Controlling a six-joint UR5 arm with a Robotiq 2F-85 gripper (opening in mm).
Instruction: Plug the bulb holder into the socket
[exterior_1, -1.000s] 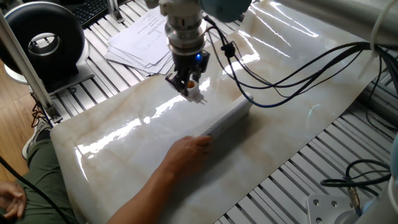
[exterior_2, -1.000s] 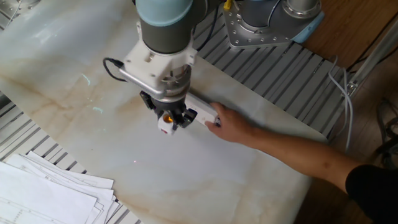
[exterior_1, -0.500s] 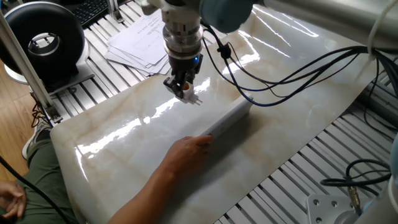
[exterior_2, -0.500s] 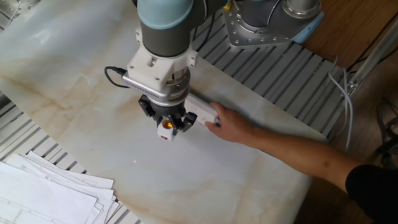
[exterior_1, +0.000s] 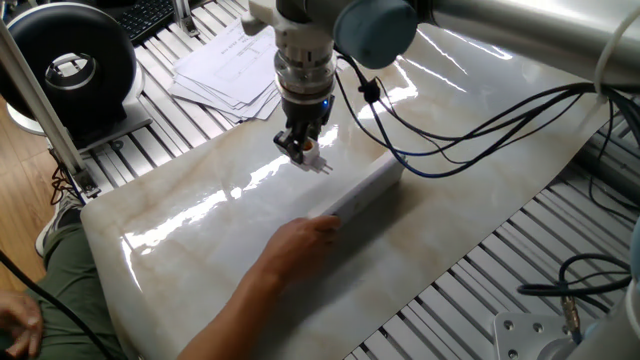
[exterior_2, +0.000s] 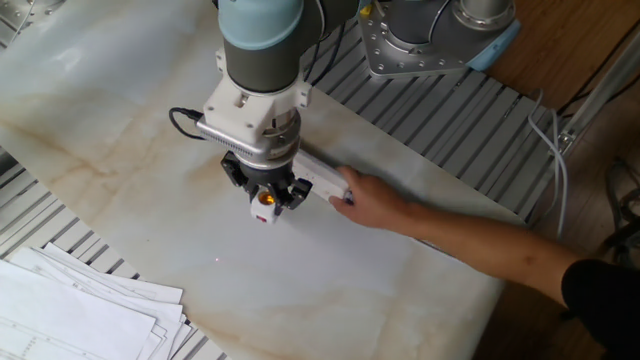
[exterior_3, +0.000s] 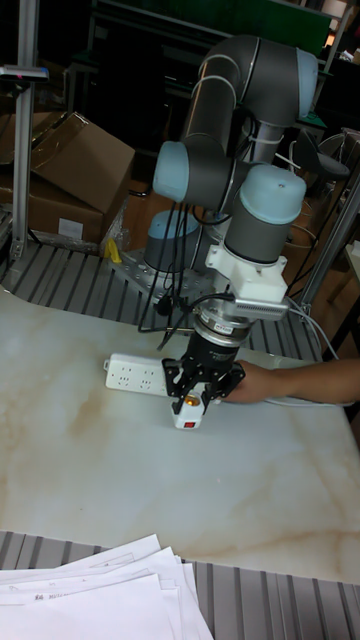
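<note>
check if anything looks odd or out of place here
One thing stands out: a person's hand rests on the end of the socket, close to the gripper, which holds the bulb holder above the table. The holder is tilted in one fixed view, prongs not lined up with the strip.

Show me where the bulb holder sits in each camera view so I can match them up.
One fixed view: bulb holder upper centre, in the gripper.
The other fixed view: left of centre, orange opening facing the camera.
Tall fixed view: centre, just in front of the socket.
Shared landmark: the person's hand on the socket.
</note>
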